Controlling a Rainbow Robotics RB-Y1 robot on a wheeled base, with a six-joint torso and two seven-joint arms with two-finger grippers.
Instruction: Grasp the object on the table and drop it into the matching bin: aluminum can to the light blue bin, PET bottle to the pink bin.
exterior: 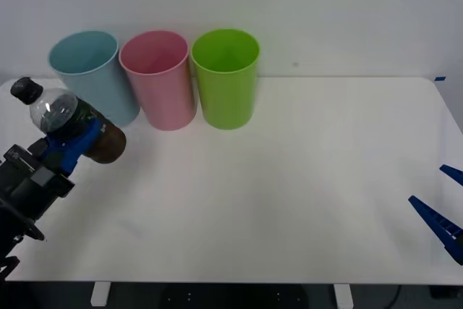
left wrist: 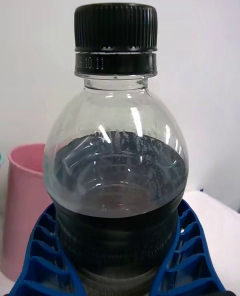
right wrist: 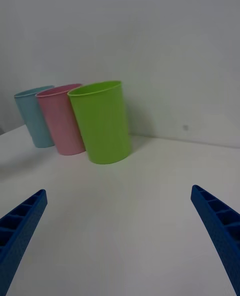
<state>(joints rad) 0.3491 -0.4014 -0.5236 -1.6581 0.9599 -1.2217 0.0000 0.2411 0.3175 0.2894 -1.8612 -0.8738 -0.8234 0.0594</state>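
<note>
My left gripper [exterior: 76, 142] is shut on the PET bottle [exterior: 69, 124], a small clear bottle with a black cap and dark contents, held tilted above the table's [exterior: 289, 179] left side. The bottle hangs in front of the light blue bin [exterior: 94, 74], with the pink bin [exterior: 159, 81] to its right. Close up in the left wrist view, the bottle [left wrist: 117, 176] sits between blue fingers [left wrist: 42, 256], and the pink bin [left wrist: 22, 206] stands behind. My right gripper [right wrist: 120, 236] is open at the table's front right edge, with nothing between its fingers.
A bright green bin [exterior: 226, 77] stands right of the pink one; all three line the table's back left against a white wall. In the right wrist view the green bin [right wrist: 100, 121], pink bin [right wrist: 62, 118] and light blue bin [right wrist: 35, 116] stand far off.
</note>
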